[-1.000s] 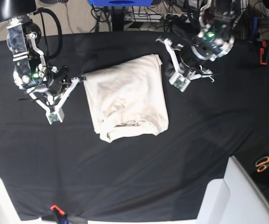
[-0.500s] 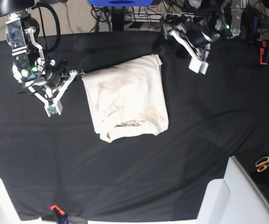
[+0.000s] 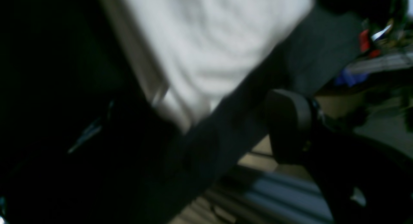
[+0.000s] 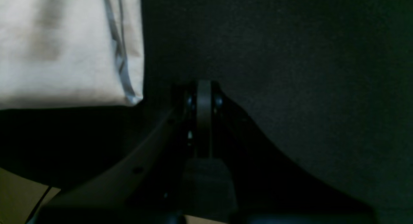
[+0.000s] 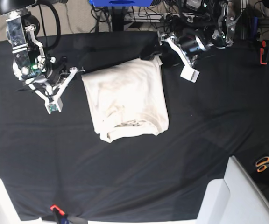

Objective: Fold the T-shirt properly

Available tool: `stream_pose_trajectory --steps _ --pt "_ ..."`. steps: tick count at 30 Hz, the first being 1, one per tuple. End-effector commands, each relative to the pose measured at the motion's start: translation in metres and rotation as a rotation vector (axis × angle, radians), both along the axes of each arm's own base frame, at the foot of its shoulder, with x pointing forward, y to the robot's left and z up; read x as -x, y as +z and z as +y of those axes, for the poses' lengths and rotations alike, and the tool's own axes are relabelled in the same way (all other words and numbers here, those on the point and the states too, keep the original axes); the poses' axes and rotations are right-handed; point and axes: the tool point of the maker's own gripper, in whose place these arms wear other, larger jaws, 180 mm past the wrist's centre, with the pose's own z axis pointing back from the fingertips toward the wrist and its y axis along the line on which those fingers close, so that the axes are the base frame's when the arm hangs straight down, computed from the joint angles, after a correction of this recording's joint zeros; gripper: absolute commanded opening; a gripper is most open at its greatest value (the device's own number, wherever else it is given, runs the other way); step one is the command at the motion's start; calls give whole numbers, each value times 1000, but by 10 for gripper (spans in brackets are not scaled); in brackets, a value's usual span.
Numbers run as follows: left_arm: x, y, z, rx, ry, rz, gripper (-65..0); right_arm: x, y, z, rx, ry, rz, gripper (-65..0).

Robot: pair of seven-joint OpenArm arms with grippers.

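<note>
My cream cotton T-shirt lies folded mid-frame on the black table cloth, seemingly finished; left gripper spread wide, right gripper closed, empty.

Base cam overhead; wrist cams close, share T-shirt.

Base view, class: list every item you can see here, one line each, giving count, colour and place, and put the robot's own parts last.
T-shirt: one, cream, folded, middle of the table.
Table cloth: one, black, covering the table.
Scissors: one pair, orange handles, right edge.
Red clips: two, far right edge and near left edge of the cloth.
Left pincer: one, white and black, open, by the shirt's far right corner.
Right pincer: one, white and black, shut, left of the shirt.
</note>
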Motion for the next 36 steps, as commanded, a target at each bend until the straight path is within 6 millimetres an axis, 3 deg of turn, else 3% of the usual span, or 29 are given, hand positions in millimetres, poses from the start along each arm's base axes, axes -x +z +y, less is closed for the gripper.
stream_pose_trajectory --steps 1,10,12,14,19,24,31,36 --pt "3 -7 5 -33 -11 28 -86 -9 8 -1 1 4 -39 -648" --pt "-9 -16 -1 -10 8 50 -89 -9 8 -2 2 2 -37 -648" --pt "-12 -21 -2 -6 10 65 -122 -10 8 -2 2 2 -38 -648" --pt "-10 -26 -2 -3 14 85 -235 -10 8 -2 2 2 -38 -648" --pt "-12 -27 -1 -3 16 85 -650 -10 8 -2 2 1 -39 -648" --pt "-14 -27 5 -21 5 82 -650 -11 9 -2 2 1 -43 -648" --pt "-6 -31 42 -116 -43 96 -650 -12 9 -2 1 0 -45 -648" --pt "3 -34 43 -154 -135 109 -650 -12 9 1 -5 -1 -45 -648"
